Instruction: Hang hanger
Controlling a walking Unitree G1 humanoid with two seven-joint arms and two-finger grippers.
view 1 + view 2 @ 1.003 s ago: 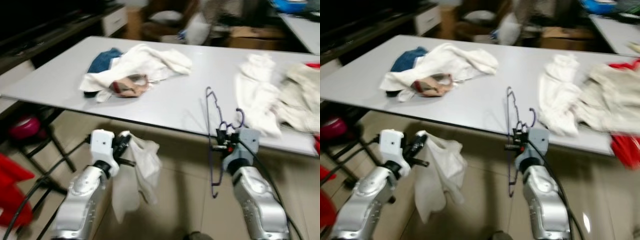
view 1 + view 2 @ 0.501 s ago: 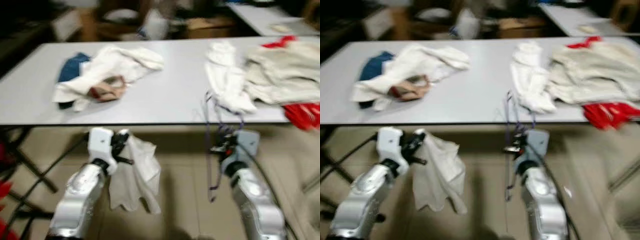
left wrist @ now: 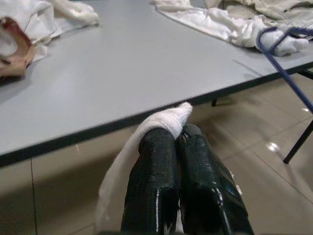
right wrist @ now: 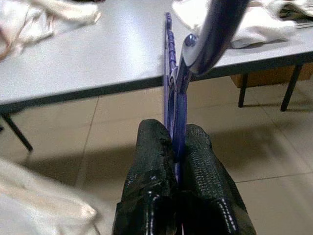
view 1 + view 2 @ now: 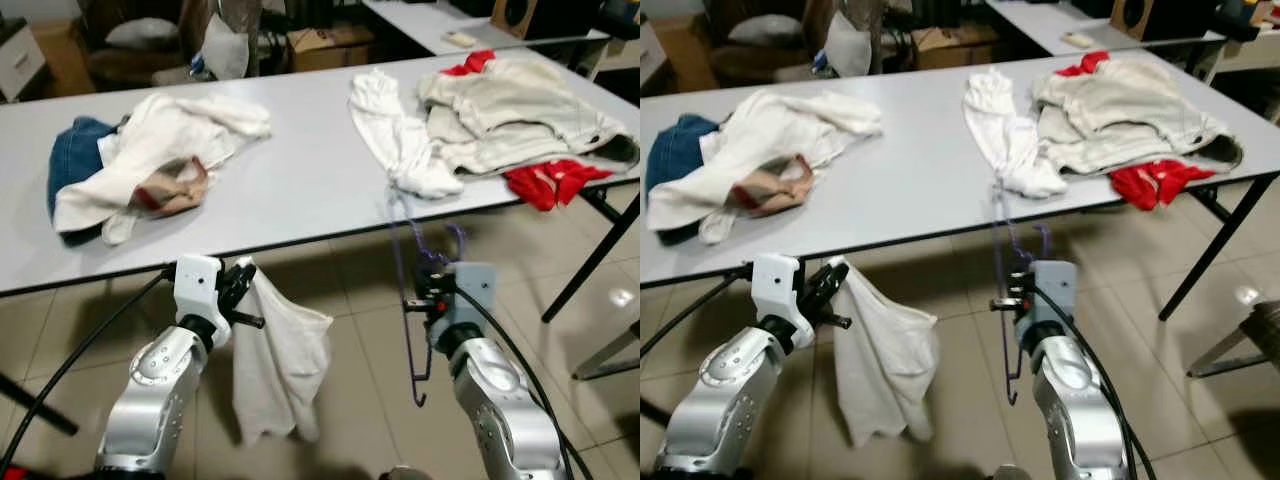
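Hanger (image 5: 412, 290) upright, pinched in right claw (image 5: 420, 303); left claw (image 5: 243, 290) grips white cloth (image 5: 275, 365) below table (image 5: 300, 190) edge.

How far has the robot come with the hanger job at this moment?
Picked up: the right gripper is shut on the purple hanger, and the left gripper is shut on a white cloth. Left to do: nothing hangs on the hanger yet, and more clothes lie on the table.
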